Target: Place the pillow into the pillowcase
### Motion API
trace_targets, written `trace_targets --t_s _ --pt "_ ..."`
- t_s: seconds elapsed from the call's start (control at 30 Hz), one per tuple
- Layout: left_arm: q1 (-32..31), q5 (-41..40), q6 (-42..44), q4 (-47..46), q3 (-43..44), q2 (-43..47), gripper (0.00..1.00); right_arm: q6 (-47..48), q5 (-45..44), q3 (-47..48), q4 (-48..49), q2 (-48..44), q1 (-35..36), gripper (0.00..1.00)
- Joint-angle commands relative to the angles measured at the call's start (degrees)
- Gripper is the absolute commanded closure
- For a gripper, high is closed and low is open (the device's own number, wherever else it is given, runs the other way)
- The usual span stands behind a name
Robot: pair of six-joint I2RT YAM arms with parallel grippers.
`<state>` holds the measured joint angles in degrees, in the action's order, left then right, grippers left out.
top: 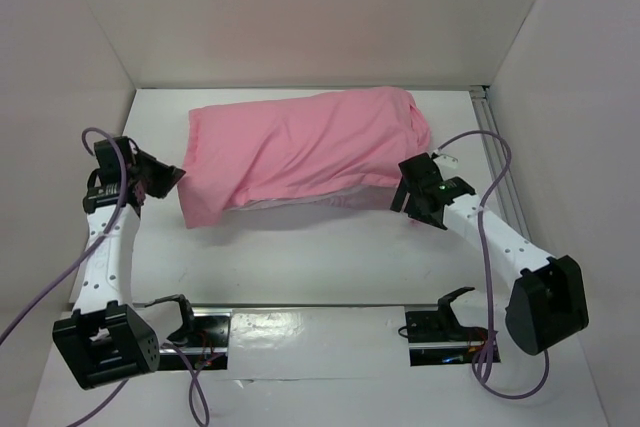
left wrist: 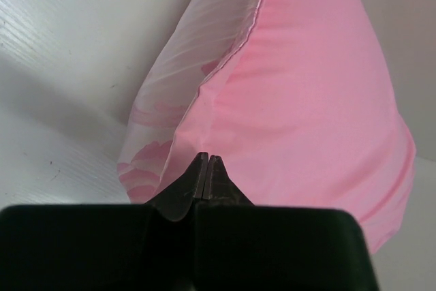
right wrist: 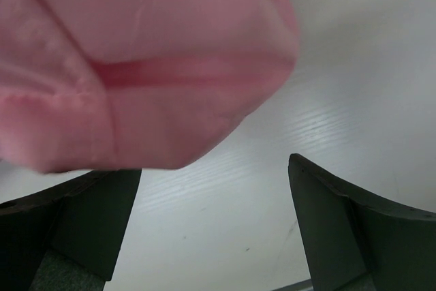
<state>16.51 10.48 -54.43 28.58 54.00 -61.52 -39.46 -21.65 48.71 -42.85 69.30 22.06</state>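
The pink pillowcase [top: 300, 147] lies plump across the back middle of the table. The pillow is hidden inside it. A pale strip [top: 300, 203] shows along the near edge, and I cannot tell whether it is pillow or lining. My left gripper [top: 175, 177] is at the case's left end. In the left wrist view it [left wrist: 206, 158] is shut, with the pillowcase [left wrist: 306, 100] running into the tips and its stitched edge passing left of them. My right gripper [top: 407, 190] is open and empty at the right near corner. In the right wrist view [right wrist: 214, 168] the pillowcase [right wrist: 136, 66] hangs over its left finger.
White walls enclose the table on the left, back and right. A metal rail [top: 495, 147] runs along the right edge. A shiny mounting bar [top: 320, 327] spans the front between the arm bases. Purple cables [top: 60, 277] loop beside both arms.
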Motion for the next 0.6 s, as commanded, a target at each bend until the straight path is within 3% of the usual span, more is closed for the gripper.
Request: trace_targets --t_s 0.0,0.03,0.13,0.17,0.2,0.3,0.4,0.57 --pt "0.89 3.22 1.08 -0.19 1.9 -0.62 1.0 -2.82 -9.9 -1.5 4.35 -0.04 -1.05 0.05" --pt "0.89 4.01 3.43 -0.19 1.9 -0.62 1.0 -2.29 -9.9 -2.38 4.96 -0.04 -1.06 0.05" --pt "0.89 5.69 7.66 0.41 0.59 -1.41 0.76 -0.97 -8.5 -3.09 6.81 -0.65 -1.06 0.02" --pt "0.89 5.69 8.46 0.43 -0.29 -1.41 0.62 -0.97 -7.98 -3.79 6.82 -0.65 -1.67 0.02" --pt "0.89 5.69 9.25 0.43 -2.65 -1.41 0.36 -0.44 -7.27 -3.8 7.51 -0.65 -1.67 0.0" --pt "0.89 5.69 10.84 0.34 -8.18 1.56 0.12 0.61 -5.6 -3.8 8.31 -0.04 -2.29 0.0" --pt "0.89 6.39 11.98 -1.24 -12.23 6.14 0.03 1.41 -4.1 -3.8 9.36 0.49 -2.82 0.0" --pt "0.89 11.57 13.21 -7.38 -15.85 6.24 0.02 2.11 -1.82 -3.8 10.5 1.54 -4.13 0.0"
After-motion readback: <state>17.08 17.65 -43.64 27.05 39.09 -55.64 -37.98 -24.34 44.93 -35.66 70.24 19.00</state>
